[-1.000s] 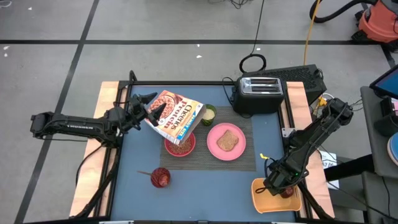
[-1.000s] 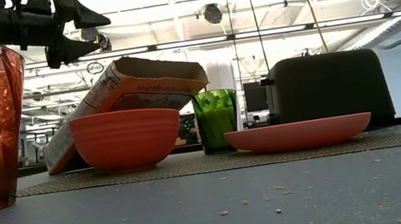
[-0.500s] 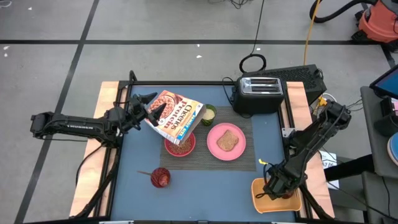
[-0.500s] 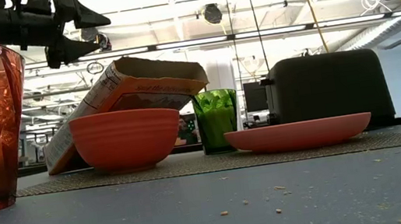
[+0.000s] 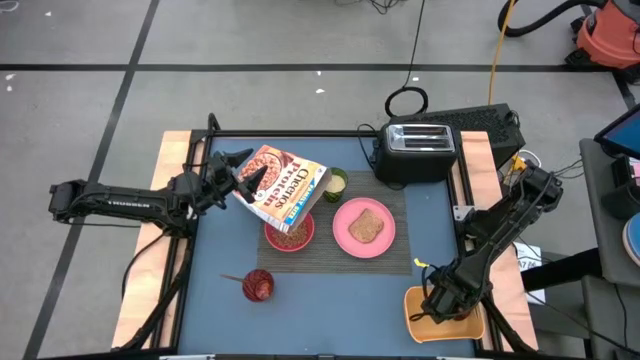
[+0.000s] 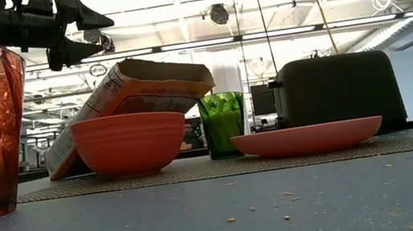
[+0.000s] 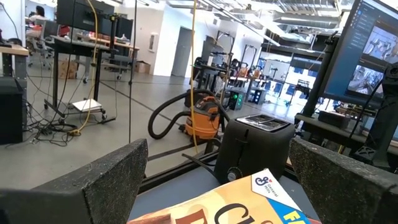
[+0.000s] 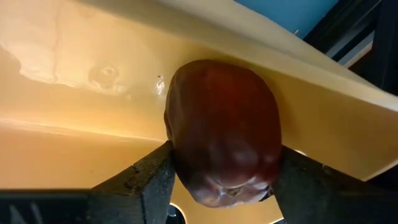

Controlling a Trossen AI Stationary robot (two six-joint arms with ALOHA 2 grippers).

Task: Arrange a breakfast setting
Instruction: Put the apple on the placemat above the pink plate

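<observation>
At the tabletop's near right corner, the right gripper (image 8: 217,186) pinches the small red apple (image 8: 222,130) inside the orange tray (image 5: 430,322); its rounded skin may slip on lifting. Left gripper (image 5: 240,171), spread wide, hovers beside the leaning Cheerios cereal box (image 5: 285,186), which could topple.

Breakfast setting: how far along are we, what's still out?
Done: toast on the pink plate, bowl on the placemat. In hand: right gripper closing around the apple in the orange tray. Left: the cereal box leans tilted over the bowl, beside the open left gripper; no spoon visible.
</observation>
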